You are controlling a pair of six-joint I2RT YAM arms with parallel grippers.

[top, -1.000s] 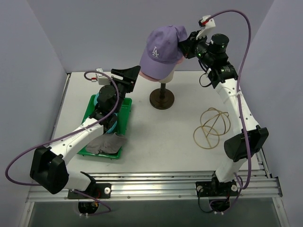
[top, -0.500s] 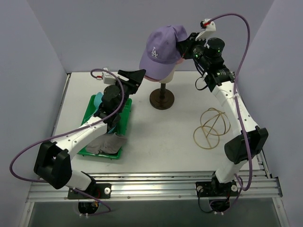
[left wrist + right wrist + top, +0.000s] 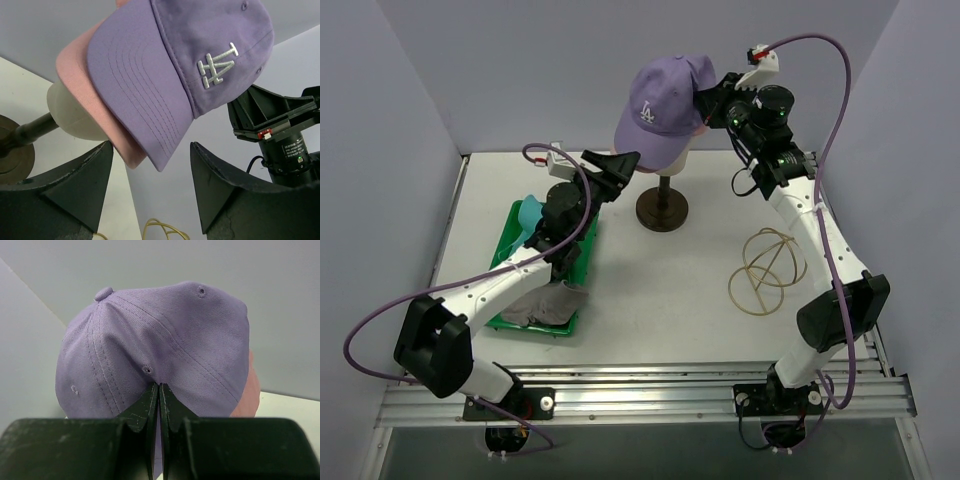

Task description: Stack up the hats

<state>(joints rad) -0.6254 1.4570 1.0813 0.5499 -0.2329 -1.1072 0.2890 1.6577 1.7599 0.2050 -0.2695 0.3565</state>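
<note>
Top external view: lavender fabric baseball cap (image 3: 660, 105) sits over pink fabric baseball cap (image 3: 75, 75) on cream egg-shaped mannequin head (image 3: 666, 158). Right gripper (image 3: 159, 387): fingers together at the lavender cap's rear. Left gripper (image 3: 151, 147): fingers apart, just below both brims.

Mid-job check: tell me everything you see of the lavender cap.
The lavender cap looks like soft twill, with stitched panels, eyelets, a top button, a white embroidered logo and a row-stitched brim. It sits tilted atop the pink cap on the mannequin head. The shut right gripper touches its rear seam; the open left gripper hovers by its brim.
</note>
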